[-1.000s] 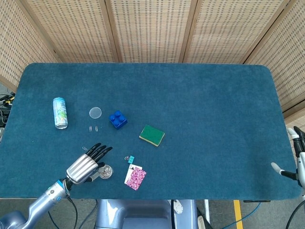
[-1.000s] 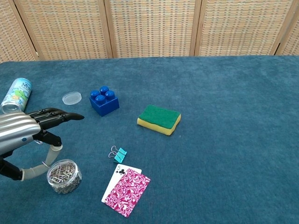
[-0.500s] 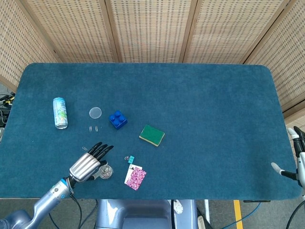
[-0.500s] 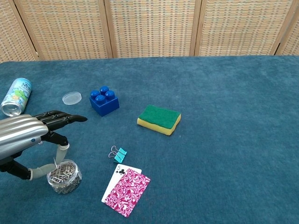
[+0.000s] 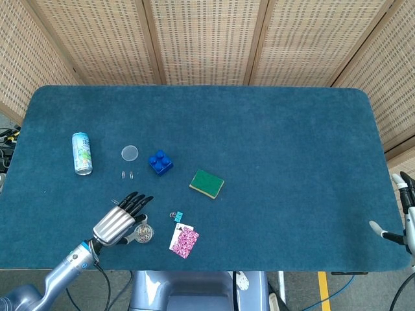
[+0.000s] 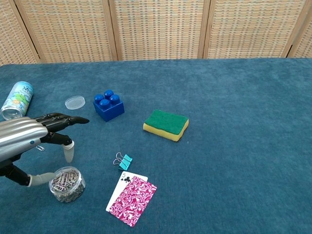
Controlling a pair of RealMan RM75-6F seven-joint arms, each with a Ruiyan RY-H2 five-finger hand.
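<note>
your left hand [image 6: 29,139] hovers over the jar [image 6: 67,184] of paper clips, which sits just under and ahead of the thumb tip, lid off and full of clips. the other fingers [image 6: 63,118] reach forward, close together and nearly straight, with the index finger pointing down above the jar and the thumb pointing sideways at its rim; nothing is held. right of the fingertips lie a teal binder clip [image 6: 125,161] and cards [image 6: 132,193]. just beyond the fingertips sit two loose clips [image 5: 127,173], then the clear lid [image 6: 75,102] and blue block [image 6: 108,105], with the sponge [image 6: 165,124] further right. the can [image 6: 17,99] lies on its side, far left. your right hand [image 5: 403,217] shows only at the table's edge, fingers apart, empty.
</note>
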